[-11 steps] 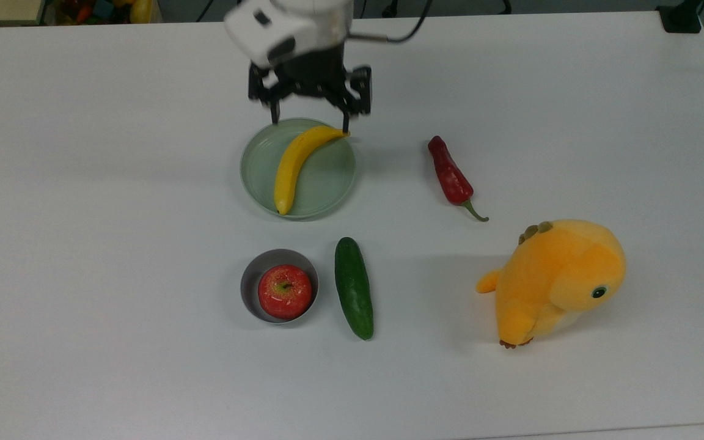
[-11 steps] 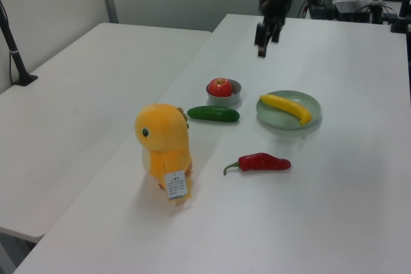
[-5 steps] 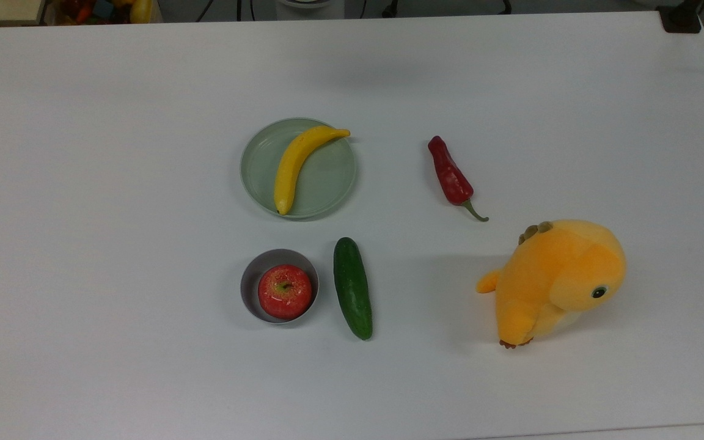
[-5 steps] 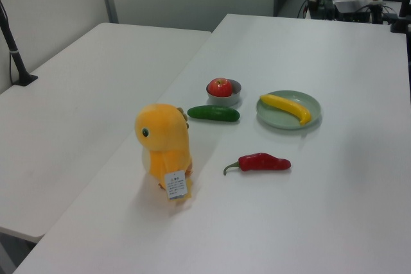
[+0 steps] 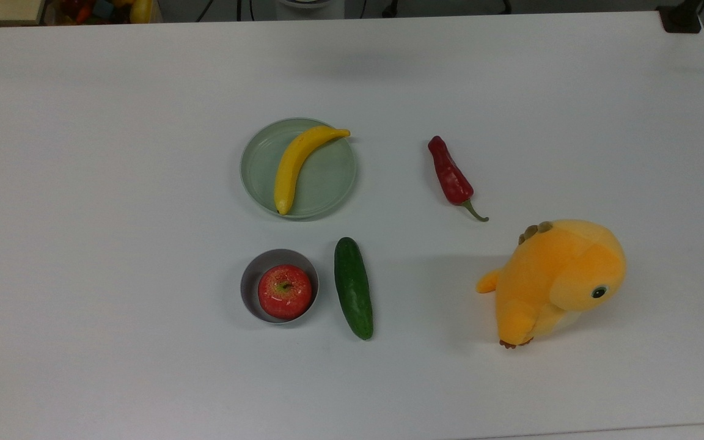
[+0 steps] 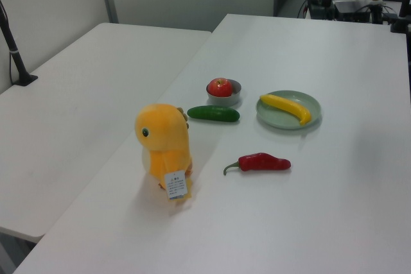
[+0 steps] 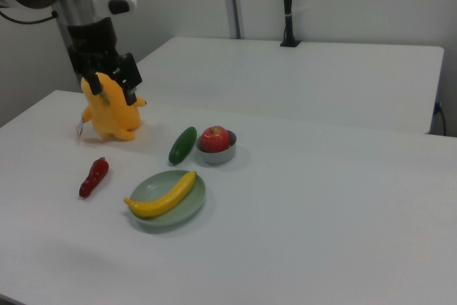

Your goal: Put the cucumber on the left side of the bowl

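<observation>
The pincer is seen in the upper left of the right view, raised above the table, its two fingers spread apart with nothing between them; the orange plush toy is seen behind it. In the top view, the cucumber is found lying flat just below centre, just beside the bowl on the top view's right, not touching it. A red apple is held in the bowl. A banana is laid across the pale green plate above them. A red chili pepper is placed right of the plate. A white tag with unreadable print is hung on the plush toy in the left view.
</observation>
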